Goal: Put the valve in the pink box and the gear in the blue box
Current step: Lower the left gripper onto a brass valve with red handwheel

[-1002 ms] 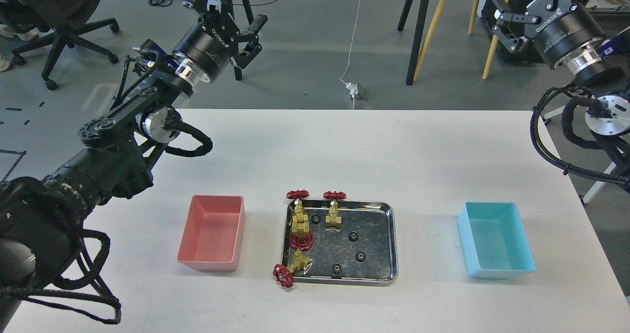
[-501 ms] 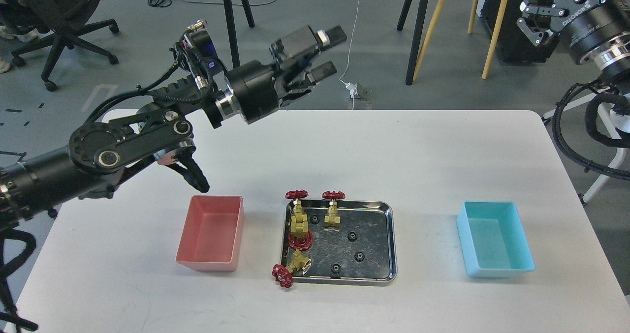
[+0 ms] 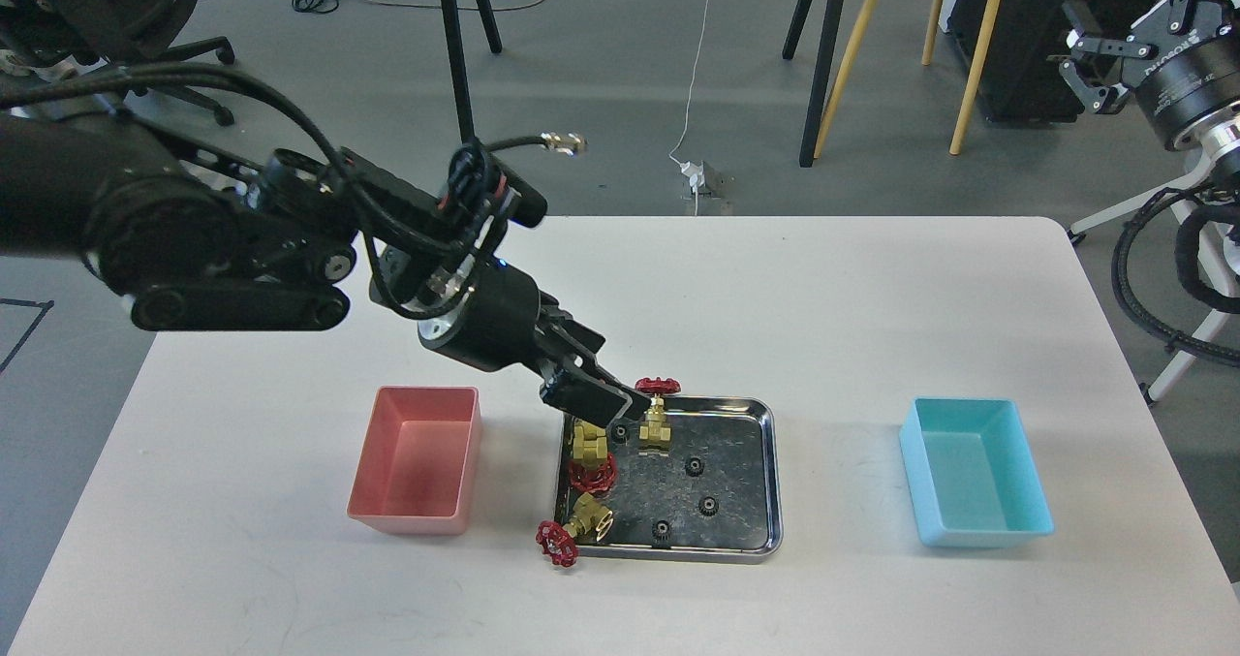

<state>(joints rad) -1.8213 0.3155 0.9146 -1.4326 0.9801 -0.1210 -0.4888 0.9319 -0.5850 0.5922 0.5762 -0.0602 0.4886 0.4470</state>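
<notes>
Head view: the left gripper (image 3: 603,402) hangs over the tray's (image 3: 765,482) back-left valve (image 3: 587,440). Its opening cannot be told. The right gripper (image 3: 1114,50) is raised, open and empty.

We see an evenly and brightly lit scene, the light seemingly coming from overhead and diffuse, since shadows on the white counter (image 3: 872,288) are soft and short. The pink box (image 3: 417,454) and the blue box (image 3: 974,484) throw only faint grey edges of shadow on their near sides. The steel tray (image 3: 746,472) mirrors its surroundings in dark, mottled patches, with bright glints along its rim. Our left arm's black housing swallows detail, so the left pincer (image 3: 605,402) reads as one dark mass and may be slightly motion-blurred. Focus is crisp across the counter; the floor behind stays fairly sharp. Straight edges bow little toward the corners.
</notes>
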